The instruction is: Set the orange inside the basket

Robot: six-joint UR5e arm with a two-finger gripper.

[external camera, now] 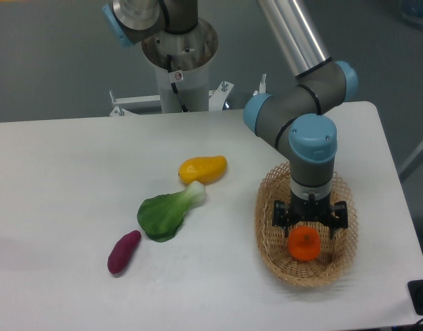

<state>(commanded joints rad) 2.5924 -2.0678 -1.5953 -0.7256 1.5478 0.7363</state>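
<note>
The small round orange lies inside the oval woven basket at the right of the table, its dark stem spot facing up. My gripper hangs straight down just above and behind the orange. Its black fingers stand spread wider than the fruit, one on each side, and do not hold it. The gripper is open.
On the white table left of the basket lie a yellow-orange mango-shaped fruit, a green leafy vegetable and a purple sweet potato. The robot base stands at the back. The table's right edge runs close to the basket.
</note>
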